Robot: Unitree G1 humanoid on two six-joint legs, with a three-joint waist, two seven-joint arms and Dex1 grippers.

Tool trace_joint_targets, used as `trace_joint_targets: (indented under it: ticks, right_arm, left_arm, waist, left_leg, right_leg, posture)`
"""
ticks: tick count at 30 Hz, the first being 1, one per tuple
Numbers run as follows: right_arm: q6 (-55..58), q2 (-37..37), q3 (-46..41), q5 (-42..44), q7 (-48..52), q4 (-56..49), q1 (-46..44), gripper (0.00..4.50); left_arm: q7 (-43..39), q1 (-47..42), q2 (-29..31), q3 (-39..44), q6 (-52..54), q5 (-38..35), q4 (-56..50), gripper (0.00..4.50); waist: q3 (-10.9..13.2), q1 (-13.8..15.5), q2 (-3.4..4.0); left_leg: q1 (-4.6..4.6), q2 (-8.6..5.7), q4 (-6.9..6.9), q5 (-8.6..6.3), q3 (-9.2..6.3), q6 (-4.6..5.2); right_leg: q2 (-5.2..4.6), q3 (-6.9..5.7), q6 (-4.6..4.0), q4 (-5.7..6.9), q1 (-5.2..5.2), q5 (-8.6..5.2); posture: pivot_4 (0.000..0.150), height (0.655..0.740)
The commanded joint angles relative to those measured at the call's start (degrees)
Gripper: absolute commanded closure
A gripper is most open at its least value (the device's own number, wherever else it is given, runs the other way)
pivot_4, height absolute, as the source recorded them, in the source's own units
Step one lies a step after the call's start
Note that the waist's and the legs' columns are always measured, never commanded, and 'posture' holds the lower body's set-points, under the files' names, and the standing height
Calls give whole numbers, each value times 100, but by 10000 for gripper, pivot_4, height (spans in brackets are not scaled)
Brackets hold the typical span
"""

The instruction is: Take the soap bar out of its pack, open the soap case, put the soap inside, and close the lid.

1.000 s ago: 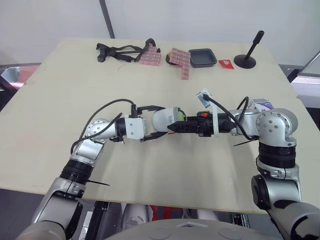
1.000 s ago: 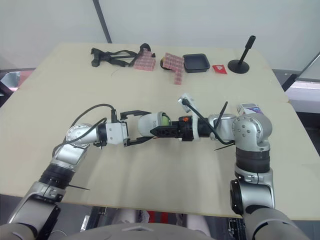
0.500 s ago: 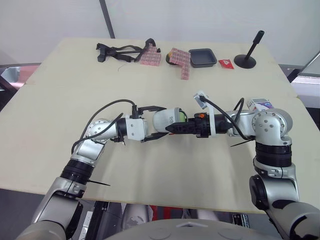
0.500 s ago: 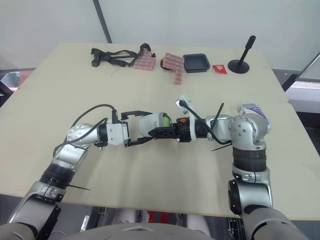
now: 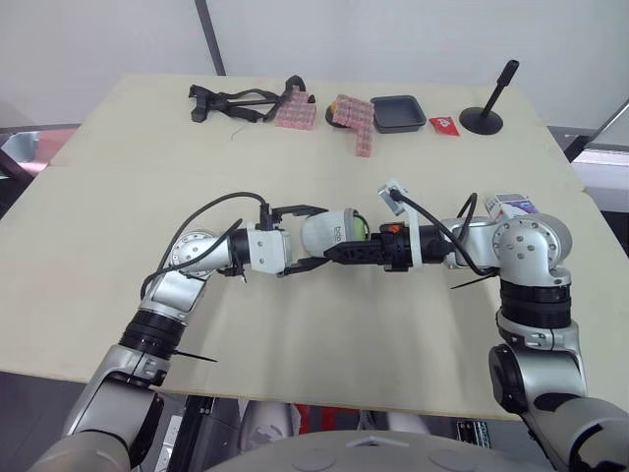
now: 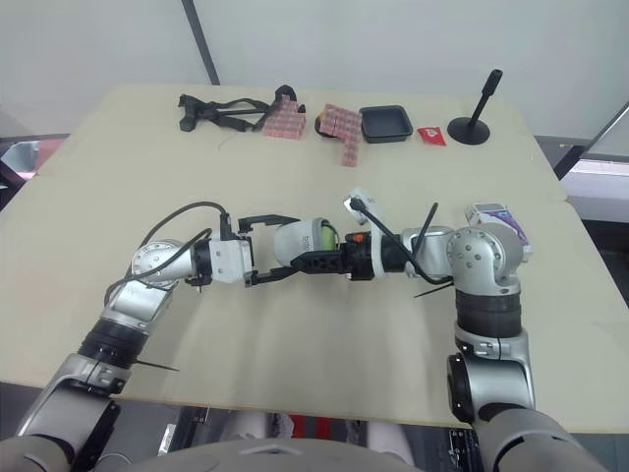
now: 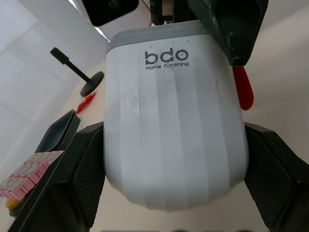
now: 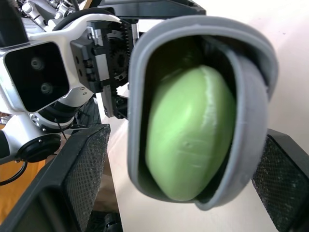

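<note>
A: Where is the soap case [image 7: 171, 121]?
B: In the middle of the head view, lying on its side between the two arms over the pale table [image 5: 118, 177]. Its white body, printed "bdo Home Furnishing", points toward the left of the frame. Its grey-rimmed mouth faces right.
A: And the soap [image 8: 186, 145]?
B: Inside the case. The green bar shows through the open mouth in the right wrist view, and a grey band curves across one side of the opening.
A: What has the left gripper [image 5: 319, 236] got?
B: It is clamped on the case. In the left wrist view its two black fingers [image 7: 87, 169] press against the white body, one on each side.
A: The right gripper [image 8: 186, 130]?
B: It comes in from the right of the frame, and its fingers [image 8: 82, 169] stand wide apart, flanking the case's mouth. One has a clear gap to the rim; whether the other touches, I cannot tell.
A: Anything else on the table?
B: A white and purple box [image 5: 513, 205] lies at the right edge, near the right arm. Along the top of the frame, from the left, are black straps [image 5: 231, 100], pink patterned packs [image 5: 293, 113], a black tray [image 5: 398, 113], a red packet [image 5: 444, 125] and a black stand [image 5: 486, 108].
</note>
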Motion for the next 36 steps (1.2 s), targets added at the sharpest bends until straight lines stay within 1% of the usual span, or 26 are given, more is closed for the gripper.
trace_joint_targets:
  ticks: [1,4,5,18,23,25,32,36]
  right_arm:
    - [-112,35,-54,32,-46,-39,-58,12658]
    - [-162,27,-54,14,-68,15,-63,22207]
    - [-167,20,-52,19,-69,20,-61,24394]
    - [-180,-73,41,47,20,-3,-8,24450]
    - [-157,-84,33,78,44,-32,-11,24450]
    - [-146,-86,28,85,43,-37,-17,24450]
    - [-123,-118,27,144,61,-59,-6,24450]
    - [-117,-155,49,155,82,-85,18,24450]
  left_arm:
    - [33,-67,32,21,-97,-138,-122,10319]
    - [31,-60,37,18,-88,-144,-127,10319]
    - [35,-56,40,18,-85,-143,-129,10319]
    - [115,-66,1,64,47,-168,-94,10319]
    - [40,-43,2,48,301,-258,-136,10319]
    - [38,-41,-3,53,349,-280,-158,64]
    - [5,-62,25,75,440,-358,-146,64]
    - [-193,-64,130,101,545,-515,-134,64]
  waist:
    - [0,0,0]
    - [0,1,0]
    - [0,0,1]
    - [0,2,1]
    - [0,2,1]
    - [0,0,1]
    - [0,2,1]
    - [0,7,1]
  left_leg:
    - [0,0,0,0,0,0]
    - [0,0,0,0,0,0]
    - [0,0,0,0,0,0]
    - [0,0,-1,0,0,0]
    - [1,0,-1,0,0,0]
    - [1,0,-1,0,0,0]
    - [1,0,-2,0,1,-1]
    - [1,0,-2,0,1,-1]
  right_leg:
    - [0,0,0,0,0,0]
    - [0,-1,0,0,0,0]
    - [-1,-2,0,0,0,0]
    - [0,0,0,0,0,0]
    - [0,-1,0,0,0,0]
    - [0,-1,0,0,0,0]
    - [0,1,0,0,0,0]
    - [1,1,0,0,0,0]
  posture:
    - [1500,7400]
    - [1500,7400]
    - [1500,7400]
    - [1500,7400]
    - [1500,7400]
    - [1500,7400]
    - [1500,7400]
    - [1500,7400]
